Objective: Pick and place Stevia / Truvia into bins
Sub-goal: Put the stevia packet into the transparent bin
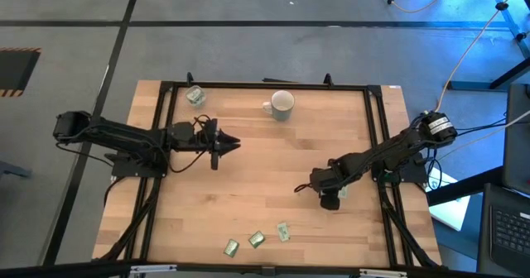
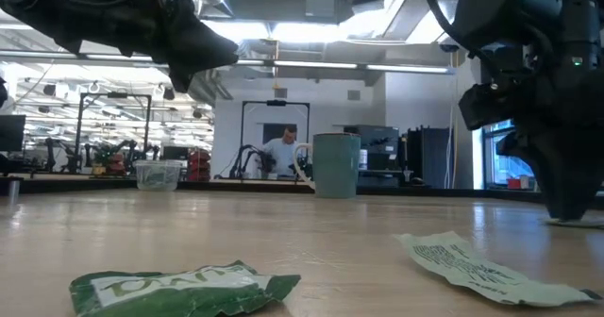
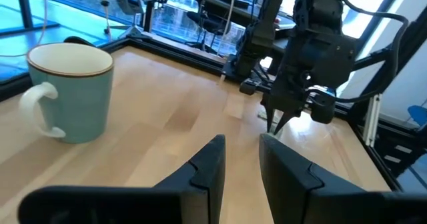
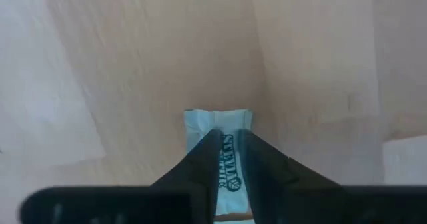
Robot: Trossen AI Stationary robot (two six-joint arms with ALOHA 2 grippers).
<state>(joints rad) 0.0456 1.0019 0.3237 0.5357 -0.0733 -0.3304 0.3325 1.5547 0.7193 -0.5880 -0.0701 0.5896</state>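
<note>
The right pincer (image 4: 227, 144) is lowered, fingers nearly closed astride a flat white-and-green paper sachet (image 4: 227, 127) on the wooden tabletop (image 4: 133, 64), for pickup.

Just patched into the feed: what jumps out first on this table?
The right gripper is down at the table's right side, fingers closing on a Stevia sachet lying flat on the wood. The left gripper hovers mid-table near the pale mug at the far edge. Three loose sachets lie along the near edge.
</note>
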